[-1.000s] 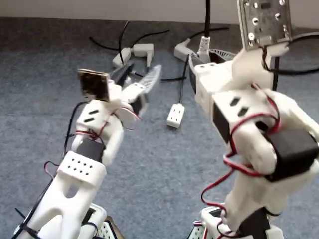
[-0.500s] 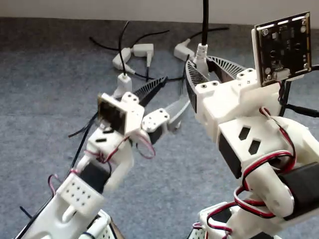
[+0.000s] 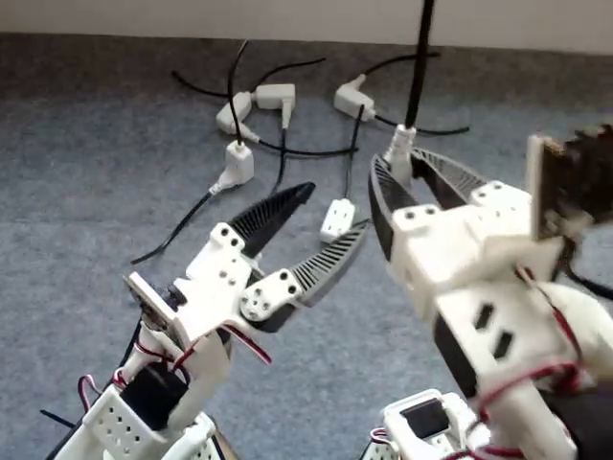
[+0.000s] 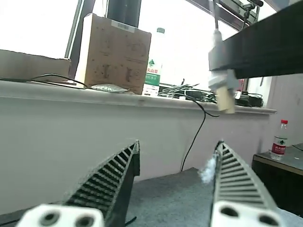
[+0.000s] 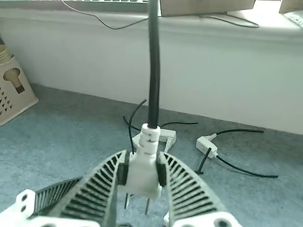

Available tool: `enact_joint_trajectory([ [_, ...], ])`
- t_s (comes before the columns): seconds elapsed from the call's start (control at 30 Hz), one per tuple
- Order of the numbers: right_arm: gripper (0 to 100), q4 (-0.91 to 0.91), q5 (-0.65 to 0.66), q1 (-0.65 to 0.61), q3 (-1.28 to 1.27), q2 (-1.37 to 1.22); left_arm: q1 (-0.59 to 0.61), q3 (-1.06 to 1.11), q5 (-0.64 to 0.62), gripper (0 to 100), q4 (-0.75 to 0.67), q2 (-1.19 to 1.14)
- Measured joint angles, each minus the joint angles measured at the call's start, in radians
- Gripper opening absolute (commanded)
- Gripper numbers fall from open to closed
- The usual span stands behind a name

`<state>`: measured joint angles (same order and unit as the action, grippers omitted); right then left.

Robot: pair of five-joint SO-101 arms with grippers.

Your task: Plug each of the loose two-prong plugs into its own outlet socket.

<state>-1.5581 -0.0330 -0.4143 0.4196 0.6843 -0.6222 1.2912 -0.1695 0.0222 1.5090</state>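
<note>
The left gripper (image 4: 177, 143) is seen spread wide, pointed at a white wall (image 4: 71, 137). A cardboard box (image 4: 113, 54) and a bottle (image 4: 154, 66) are set on its ledge (image 4: 47, 89). A white plug (image 4: 221, 85) is seen hanging nearby.

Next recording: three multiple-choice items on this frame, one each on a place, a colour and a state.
1. Where is the white outlet socket?
A. hanging in the air
B. lying on the carpet
C. inside a box

2. What colour is the cable of the plug held by the right end effector?
A. black
B. red
C. white

3. The left end effector is:
A. open and empty
B. shut on a plug
C. shut on the socket

1 B: it lies on the carpet.
2 A: black above the white plug.
3 A: jaws apart, nothing between.
</note>
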Motion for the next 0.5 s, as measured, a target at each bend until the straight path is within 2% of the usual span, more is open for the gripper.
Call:
enact_joint_trajectory([
  [0.2, 0.9, 0.453, 0.038, -0.049, -0.568, 0.203, -0.032, 0.000, 0.000, 25, 0.054, 0.000],
  [0.27, 0.9, 0.554, 0.048, -0.049, -0.706, 0.261, -0.032, 0.000, 0.000, 25, 0.055, 0.000],
  [0.5, 0.9, 0.526, 0.052, -0.054, -0.756, 0.328, -0.032, 0.006, 0.000, 25, 0.055, 0.000],
])
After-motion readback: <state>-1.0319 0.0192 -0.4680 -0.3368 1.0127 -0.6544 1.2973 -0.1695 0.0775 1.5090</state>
